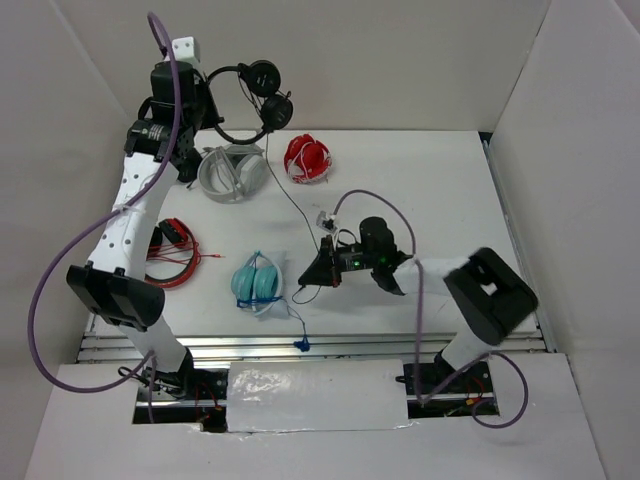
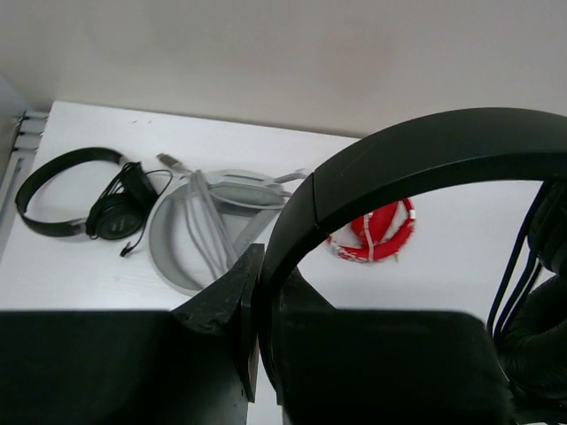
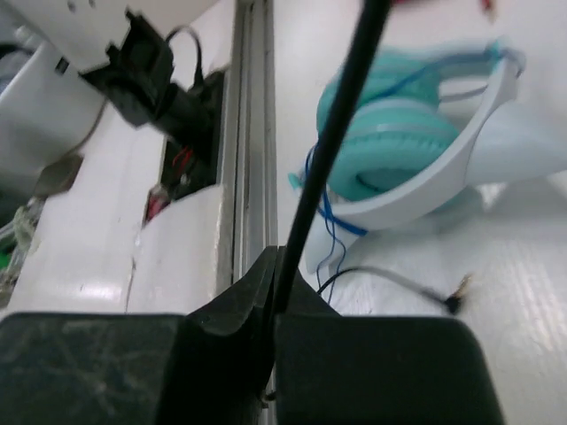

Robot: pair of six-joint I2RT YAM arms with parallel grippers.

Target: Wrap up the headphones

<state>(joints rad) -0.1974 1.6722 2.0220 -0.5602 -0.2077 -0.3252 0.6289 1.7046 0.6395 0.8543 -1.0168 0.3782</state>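
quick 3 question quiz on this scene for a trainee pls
1. Fill in: in the top view, the teal headphones lie to the ___ of the right gripper.
2. True or false: the left gripper holds the headphones by an earcup.
3. The right gripper is shut on: A teal headphones, B the black cable, C nothing.
Key: 1 left; 2 false, by the headband; 3 B.
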